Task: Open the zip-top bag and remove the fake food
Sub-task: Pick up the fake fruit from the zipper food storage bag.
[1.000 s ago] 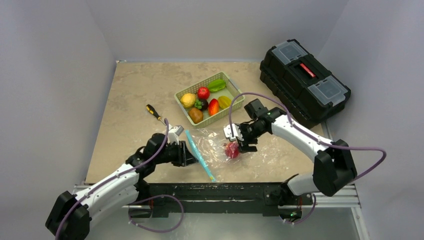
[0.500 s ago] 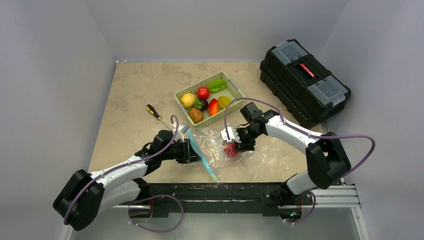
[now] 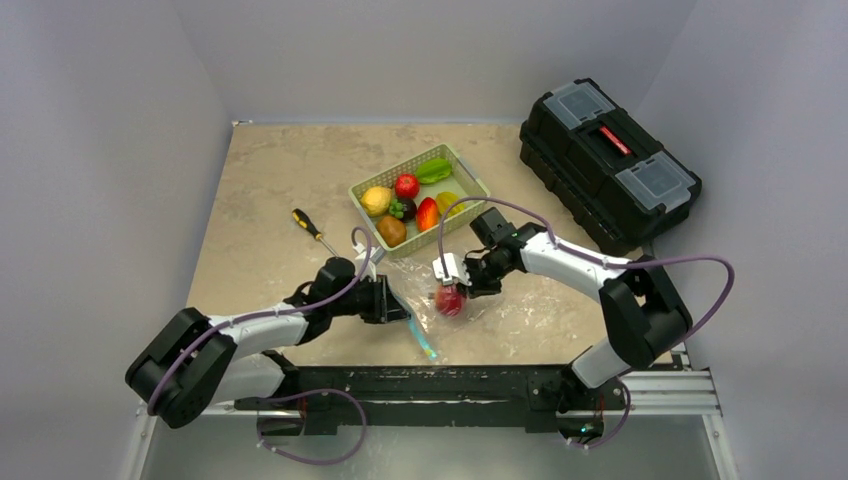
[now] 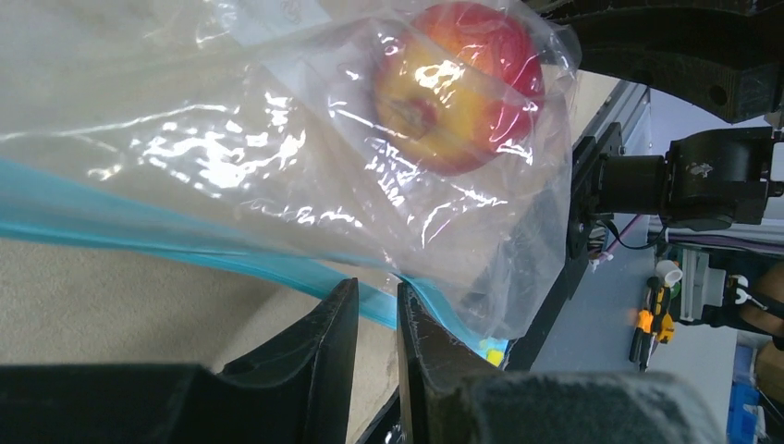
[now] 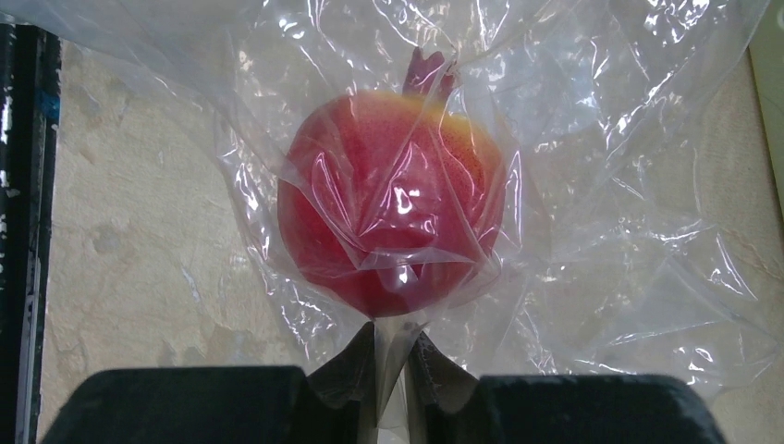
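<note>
Zip-top bag [image 3: 505, 305]: laid at counter's [image 3: 270, 180] near edge, centre; red pomegranate [image 5: 393, 217] enclosed. Left pincer [image 4: 377, 301]: pinched on blue zipper strip [image 4: 139, 236]. Right pincer [image 5: 393, 340]: pinched on clear film beside pomegranate.

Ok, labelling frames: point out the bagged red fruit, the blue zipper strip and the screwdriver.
red fruit [image 5: 393, 222]: right wrist view, its front.
blue zipper strip [image 4: 92, 222]: left wrist view, mid-length.
screwdriver [image 3: 302, 219]: top view, handle.

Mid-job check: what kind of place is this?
Probably a lab test cell, not a kitchen: plain grey walls box in the table, a metal rail runs along its near edge, and a black toolbox sits at the right.
</note>
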You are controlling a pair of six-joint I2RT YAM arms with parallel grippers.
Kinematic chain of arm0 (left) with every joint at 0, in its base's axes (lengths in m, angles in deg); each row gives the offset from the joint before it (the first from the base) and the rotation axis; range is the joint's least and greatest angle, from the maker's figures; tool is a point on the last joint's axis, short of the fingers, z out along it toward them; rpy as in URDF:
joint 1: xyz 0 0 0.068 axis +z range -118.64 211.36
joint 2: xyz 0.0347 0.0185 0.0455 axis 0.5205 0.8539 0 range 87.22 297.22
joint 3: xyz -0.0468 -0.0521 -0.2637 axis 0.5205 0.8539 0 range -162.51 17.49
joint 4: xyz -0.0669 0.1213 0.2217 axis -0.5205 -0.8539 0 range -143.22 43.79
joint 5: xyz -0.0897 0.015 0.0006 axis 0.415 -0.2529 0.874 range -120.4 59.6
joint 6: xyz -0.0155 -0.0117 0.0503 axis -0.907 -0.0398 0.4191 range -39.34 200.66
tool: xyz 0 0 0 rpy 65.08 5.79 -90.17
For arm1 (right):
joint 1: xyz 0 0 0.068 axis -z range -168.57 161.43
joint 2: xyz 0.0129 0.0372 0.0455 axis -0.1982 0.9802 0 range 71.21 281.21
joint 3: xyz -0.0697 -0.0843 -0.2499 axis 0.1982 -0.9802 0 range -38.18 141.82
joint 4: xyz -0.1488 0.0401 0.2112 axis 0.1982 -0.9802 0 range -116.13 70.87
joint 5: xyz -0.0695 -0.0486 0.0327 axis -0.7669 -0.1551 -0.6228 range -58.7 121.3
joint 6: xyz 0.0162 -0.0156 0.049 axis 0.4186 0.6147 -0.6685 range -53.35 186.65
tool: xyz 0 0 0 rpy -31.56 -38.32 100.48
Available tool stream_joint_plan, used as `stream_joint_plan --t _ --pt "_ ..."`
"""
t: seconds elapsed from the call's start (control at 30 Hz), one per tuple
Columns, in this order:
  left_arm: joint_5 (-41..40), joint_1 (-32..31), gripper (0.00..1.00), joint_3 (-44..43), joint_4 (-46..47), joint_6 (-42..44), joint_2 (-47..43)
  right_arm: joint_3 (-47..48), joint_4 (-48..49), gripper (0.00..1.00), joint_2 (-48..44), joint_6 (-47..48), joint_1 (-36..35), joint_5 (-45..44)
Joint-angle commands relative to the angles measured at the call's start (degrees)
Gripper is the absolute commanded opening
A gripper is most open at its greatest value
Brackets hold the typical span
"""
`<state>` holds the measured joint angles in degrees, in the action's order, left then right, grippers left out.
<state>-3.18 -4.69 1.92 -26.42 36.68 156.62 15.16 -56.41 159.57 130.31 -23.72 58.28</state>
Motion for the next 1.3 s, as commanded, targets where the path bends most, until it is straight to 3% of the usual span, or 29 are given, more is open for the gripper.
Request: stream_joint_plan --t 0.0,0.57,1.27 --pt "1.42 -0.45 0.21 -2.27 5.22 -0.22 0.79 2.0 2.84 0.12 0.49 -4.3 -0.8 4.13" --pt "1.33 -0.64 0.22 -2.09 6.04 -0.56 1.21 3.06 6.06 0.17 2.21 -12.76 -0.83 9.16" --pt "1.82 -0.6 0.24 -1.47 7.08 -1.49 -0.21 2.56 9.32 0.16 2.55 -17.16 -0.87 9.12"
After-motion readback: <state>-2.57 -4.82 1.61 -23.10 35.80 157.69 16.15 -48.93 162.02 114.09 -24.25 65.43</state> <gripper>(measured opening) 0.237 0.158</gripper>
